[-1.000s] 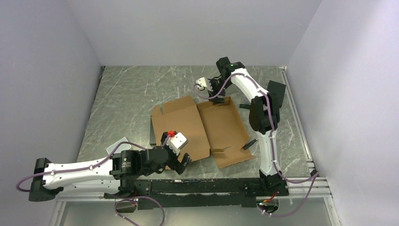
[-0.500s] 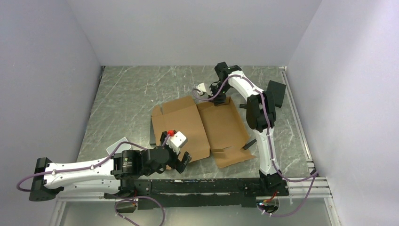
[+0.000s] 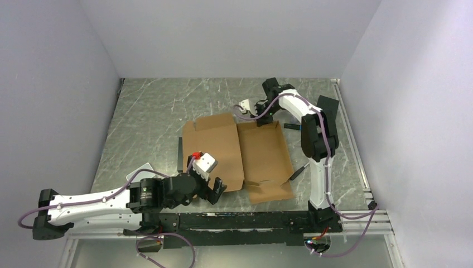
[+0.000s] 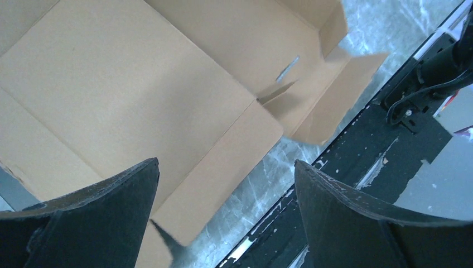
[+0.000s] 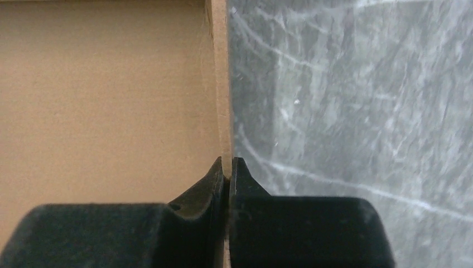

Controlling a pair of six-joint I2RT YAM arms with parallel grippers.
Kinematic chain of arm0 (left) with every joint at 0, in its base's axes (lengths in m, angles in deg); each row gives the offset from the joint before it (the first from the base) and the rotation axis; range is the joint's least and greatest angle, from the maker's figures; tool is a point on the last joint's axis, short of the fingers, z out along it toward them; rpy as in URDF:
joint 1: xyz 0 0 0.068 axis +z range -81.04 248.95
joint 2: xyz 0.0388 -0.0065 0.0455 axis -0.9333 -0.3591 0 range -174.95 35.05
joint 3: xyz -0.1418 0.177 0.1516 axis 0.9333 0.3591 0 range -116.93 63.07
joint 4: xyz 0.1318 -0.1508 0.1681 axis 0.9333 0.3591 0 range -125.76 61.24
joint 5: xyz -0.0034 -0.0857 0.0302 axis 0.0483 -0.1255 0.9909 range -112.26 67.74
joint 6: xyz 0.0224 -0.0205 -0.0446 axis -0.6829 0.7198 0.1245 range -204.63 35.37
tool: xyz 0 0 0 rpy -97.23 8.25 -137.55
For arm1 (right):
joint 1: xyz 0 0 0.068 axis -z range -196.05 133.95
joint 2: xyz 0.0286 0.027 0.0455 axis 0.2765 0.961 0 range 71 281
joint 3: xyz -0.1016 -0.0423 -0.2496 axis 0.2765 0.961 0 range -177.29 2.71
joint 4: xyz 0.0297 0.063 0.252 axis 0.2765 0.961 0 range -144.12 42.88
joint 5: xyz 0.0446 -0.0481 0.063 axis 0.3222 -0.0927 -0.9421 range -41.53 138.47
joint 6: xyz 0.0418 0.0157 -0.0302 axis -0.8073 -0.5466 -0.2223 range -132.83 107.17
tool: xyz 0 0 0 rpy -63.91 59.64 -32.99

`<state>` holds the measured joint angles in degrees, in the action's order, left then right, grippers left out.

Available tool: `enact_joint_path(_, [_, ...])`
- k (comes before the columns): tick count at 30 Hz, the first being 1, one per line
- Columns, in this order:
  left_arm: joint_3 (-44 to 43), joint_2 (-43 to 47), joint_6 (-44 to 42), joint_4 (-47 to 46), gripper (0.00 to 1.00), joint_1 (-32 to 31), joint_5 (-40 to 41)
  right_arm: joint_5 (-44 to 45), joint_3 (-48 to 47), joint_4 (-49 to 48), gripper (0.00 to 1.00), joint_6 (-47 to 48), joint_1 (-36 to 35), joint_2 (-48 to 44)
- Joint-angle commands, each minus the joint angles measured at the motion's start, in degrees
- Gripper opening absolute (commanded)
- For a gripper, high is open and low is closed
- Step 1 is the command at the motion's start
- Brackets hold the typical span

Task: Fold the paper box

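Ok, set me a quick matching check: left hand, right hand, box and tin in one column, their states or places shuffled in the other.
Column one:
1. left hand
2. right hand
3. box
4. tin

Column two:
a. brown, lying open
b. open, over cardboard
c. apart from the box, on its left
d. shut on the box's edge

Pairs: 1-b, 2-d, 3-a, 4-c

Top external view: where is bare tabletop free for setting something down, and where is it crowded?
Free: the table between left wall and paper box, and along the back wall. Crowded: right of the box, by the right gripper and black block.
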<state>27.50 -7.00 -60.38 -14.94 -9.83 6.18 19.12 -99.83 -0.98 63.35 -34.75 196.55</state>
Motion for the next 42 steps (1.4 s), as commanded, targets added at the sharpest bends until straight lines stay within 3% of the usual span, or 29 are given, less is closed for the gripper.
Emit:
enact_joint_path(1, [0.6, 3.0, 2.3, -2.8, 0.96, 0.0, 2.0, -5.1, 5.4, -8.3, 0.00, -12.1, 2.1, -9.0])
enact_joint_path(8, [1.2, 5.5, 3.2, -5.6, 0.98, 0.0, 4.0, -5.8, 16.7, -22.5, 0.00, -32.4, 4.3, -19.2])
enact_joint_path(15, [-2.1, 6.5, 5.3, -3.8, 0.98, 0.1, 7.4, 2.4, 27.1, -33.6, 0.00, -52.7, 7.4, -27.8])
enact_joint_path(21, [-3.5, 5.5, 9.2, -0.8, 0.99, 0.0, 11.1, 11.6, 39.7, -44.9, 0.00, -64.0, 8.1, -38.7])
enact_joint_path(28, [-4.5, 3.8, 12.2, 0.9, 0.99, 1.6, 12.3, 15.5, 48.5, -48.2, 0.00, -73.6, 9.5, -44.9])
enact_joint_path(31, [-6.5, 0.9, 12.0, 2.0, 0.99, 7.1, 6.9, 14.5, 49.8, -48.8, 0.00, -75.9, 10.9, -44.9])
enact_joint_path(36, [-9.7, -5.9, 10.8, 1.7, 0.98, 25.3, -9.7, 16.1, 50.2, -49.3, 0.00, -76.1, 11.2, -44.0])
enact_joint_path(42, [-10.9, -12.0, 11.5, -1.5, 0.92, 38.4, -17.1, 17.0, 50.0, -49.1, 0.00, -77.9, 11.2, -42.5])
